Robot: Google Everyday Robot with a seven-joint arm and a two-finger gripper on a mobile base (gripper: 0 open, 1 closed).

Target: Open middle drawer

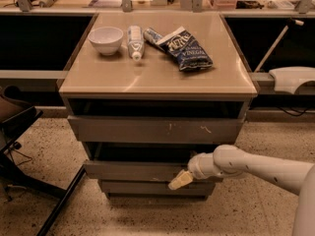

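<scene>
Beige worktop [157, 80] holding white bowl [105, 38], bottle [135, 42] and blue chip bag [186, 49]. Beneath, middle drawer [133, 171] standing slightly out under scratched top drawer [157, 130], with tool [180, 179] against right end of its front. Impossible to tell whether its fingers are spread or pressed together

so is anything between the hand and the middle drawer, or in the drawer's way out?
Nothing visible. The hand is at the front of the middle drawer, toward its right end, nothing between. The floor ahead of the drawer looks bare; a dark chair leg slants near its left corner, seemingly just to the side.
</scene>
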